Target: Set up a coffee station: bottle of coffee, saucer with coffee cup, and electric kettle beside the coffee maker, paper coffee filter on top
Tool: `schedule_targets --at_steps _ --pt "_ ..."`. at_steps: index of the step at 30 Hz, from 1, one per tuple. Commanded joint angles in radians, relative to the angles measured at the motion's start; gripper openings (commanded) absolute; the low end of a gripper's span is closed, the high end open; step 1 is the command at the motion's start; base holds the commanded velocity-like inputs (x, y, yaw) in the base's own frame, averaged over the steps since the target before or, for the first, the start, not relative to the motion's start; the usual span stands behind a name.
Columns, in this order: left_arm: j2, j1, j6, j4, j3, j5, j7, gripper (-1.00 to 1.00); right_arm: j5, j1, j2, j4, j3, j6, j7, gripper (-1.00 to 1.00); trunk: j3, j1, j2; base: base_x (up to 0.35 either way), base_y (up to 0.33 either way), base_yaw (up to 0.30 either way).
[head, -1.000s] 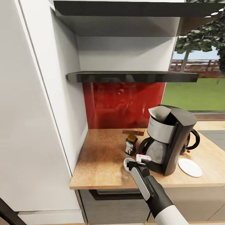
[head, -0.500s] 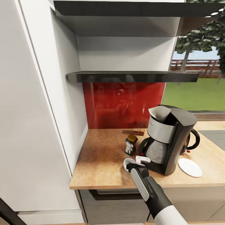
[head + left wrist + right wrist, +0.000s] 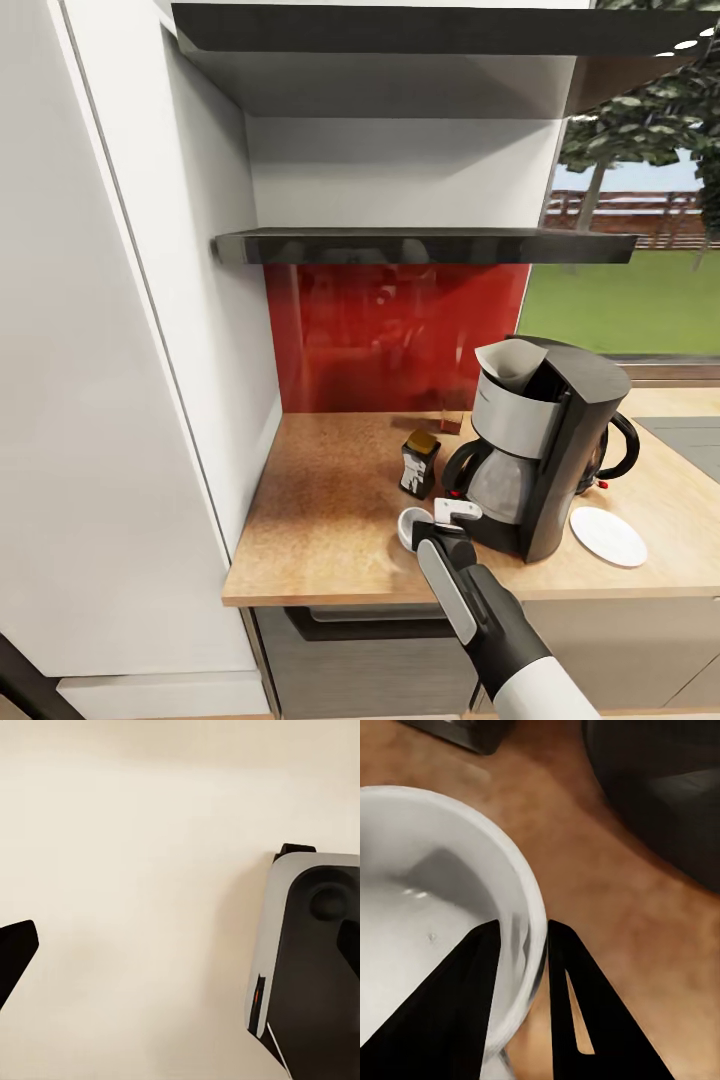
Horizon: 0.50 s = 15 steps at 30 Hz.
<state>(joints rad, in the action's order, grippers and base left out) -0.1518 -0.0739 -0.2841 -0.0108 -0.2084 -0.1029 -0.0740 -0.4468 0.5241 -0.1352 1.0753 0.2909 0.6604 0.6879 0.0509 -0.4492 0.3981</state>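
Note:
On the kitchen countertop [image 3: 320, 510] stands the coffee maker [image 3: 545, 455], with the paper coffee filter [image 3: 512, 363] in its top. The bottle of coffee [image 3: 420, 464] stands just left of it. In front of the bottle sits the white coffee cup [image 3: 408, 524] [image 3: 427, 907]. My right gripper [image 3: 437, 528] [image 3: 523, 926] is shut on the cup's rim, one finger inside and one outside. The saucer [image 3: 608, 535] lies bare to the machine's right. The electric kettle [image 3: 618, 452] peeks out behind the machine. The kitchen shelf [image 3: 420, 244] hangs above. My left gripper [image 3: 180, 945] is open over a cream surface.
A tall white cabinet wall [image 3: 130, 400] bounds the counter on the left, and a red backsplash [image 3: 390, 335] closes the back. The sink [image 3: 690, 432] begins at the far right. A second dark shelf [image 3: 400, 25] hangs higher up. A window [image 3: 640, 250] is to the right.
My right gripper edged slightly down and left at the cup's rim a second ago, then held still. The cup and the other things stay in place.

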Motion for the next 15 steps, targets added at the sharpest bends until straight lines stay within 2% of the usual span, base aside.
schedule_targets --at_steps 1,11,15 --pt "0.0 -0.001 -0.004 -0.001 -0.006 -0.011 -0.004 1.0 -0.036 0.001 0.0 0.0 0.002 -0.005 0.008 -1.0 0.003 -0.001 0.002 0.0 0.0 0.0" --pt "-0.001 -0.001 -0.004 -0.001 -0.006 -0.011 -0.004 1.0 -0.037 0.001 0.0 0.008 0.004 -0.005 0.008 -1.0 0.003 -0.001 0.002 0.0 0.0 0.0" --pt "0.001 -0.001 -0.004 -0.003 -0.006 -0.011 -0.004 1.0 -0.036 0.001 -0.023 0.011 0.004 -0.006 0.009 -1.0 0.003 -0.001 0.002 0.0 0.0 0.0"
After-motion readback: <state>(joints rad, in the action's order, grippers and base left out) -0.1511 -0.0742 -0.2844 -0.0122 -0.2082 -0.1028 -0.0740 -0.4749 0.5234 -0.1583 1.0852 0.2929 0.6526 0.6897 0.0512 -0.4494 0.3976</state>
